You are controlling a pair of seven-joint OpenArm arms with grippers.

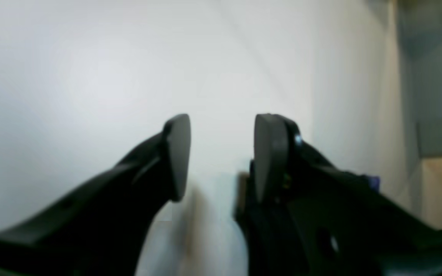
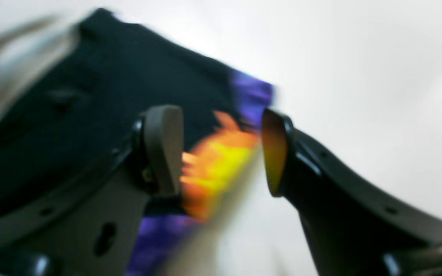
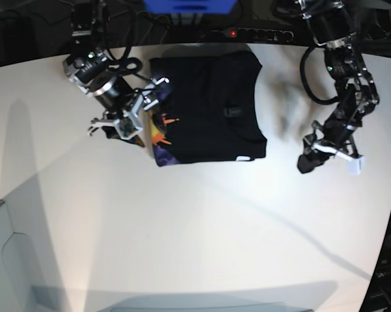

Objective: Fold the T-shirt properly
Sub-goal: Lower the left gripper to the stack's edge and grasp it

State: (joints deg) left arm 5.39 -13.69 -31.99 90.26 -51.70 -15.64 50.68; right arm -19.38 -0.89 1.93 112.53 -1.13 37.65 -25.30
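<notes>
While both hands gape, the T-shirt [image 3: 205, 107] lies folded.

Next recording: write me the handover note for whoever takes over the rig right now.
Left gripper: open, empty, over bare table, clear of the shirt.
Right gripper: jaws open over the T-shirt edge where the orange and purple print shows; nothing gripped.
T-shirt: folded into a compact black block at the table's far side, print peeking out on the right arm's side.
Done: main folds.
Left: probably tidy the plain black edge opposite the print, then withdraw.
</notes>
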